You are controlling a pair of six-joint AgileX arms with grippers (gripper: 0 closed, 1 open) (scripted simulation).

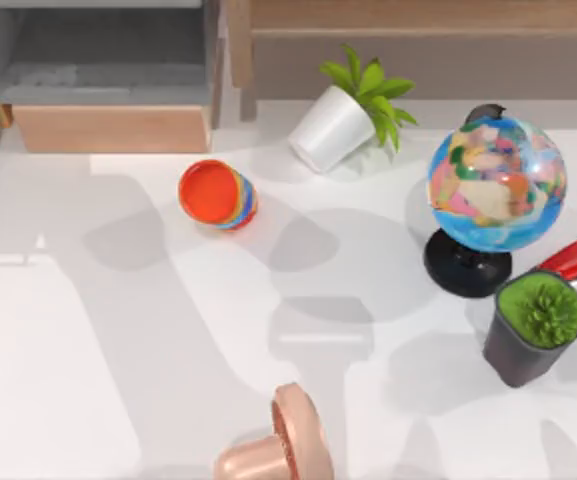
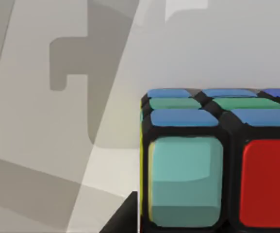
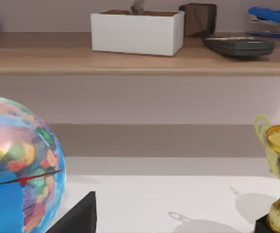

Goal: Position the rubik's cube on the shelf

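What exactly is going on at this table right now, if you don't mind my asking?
The rubik's cube sits right in front of the left wrist camera, above the white table, so the left arm seems to be carrying it; its fingers' grip can't be confirmed. The shelf already holds a white box. A globe, stacked cups and a tipped potted plant stand on the table.

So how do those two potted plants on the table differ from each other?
The white-potted plant lies tipped on its side near the shelf, while the dark-potted plant stands upright by the globe. The white-potted plant has long, loose, bright green leaves spilling sideways; the dark-potted plant has a short, dense, spiky green tuft level with its rim. The white pot looks round and tapered, the dark one squarish. Both are small green plants on the white table.
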